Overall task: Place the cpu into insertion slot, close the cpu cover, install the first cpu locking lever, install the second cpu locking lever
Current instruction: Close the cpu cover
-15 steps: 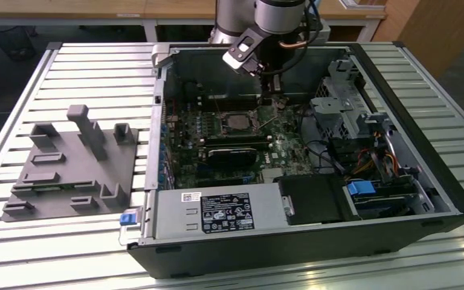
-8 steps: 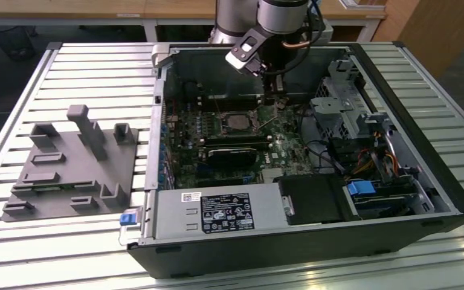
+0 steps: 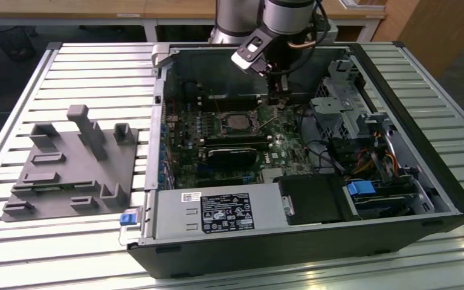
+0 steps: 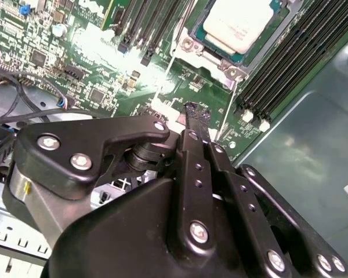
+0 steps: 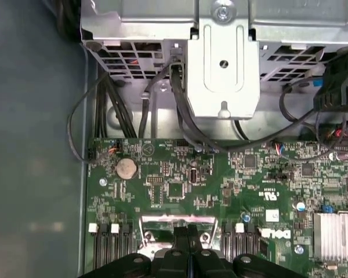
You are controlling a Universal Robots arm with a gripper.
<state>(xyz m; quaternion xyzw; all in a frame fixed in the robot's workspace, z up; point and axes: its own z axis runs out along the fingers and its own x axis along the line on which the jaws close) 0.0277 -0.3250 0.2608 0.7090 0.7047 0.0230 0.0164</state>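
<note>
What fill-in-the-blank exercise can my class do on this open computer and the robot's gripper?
1. The circuit board around the chip is ____ in colour.
2. The gripper has its jaws ____, not open.
3. The grey holder lies on the exterior view's ____ of the computer case.
Missing words: green; shut; left.

A grey plastic holder (image 3: pixel 70 175) lies on the slatted table (image 3: pixel 55 248), just beside the open computer case (image 3: pixel 296 251).
</note>
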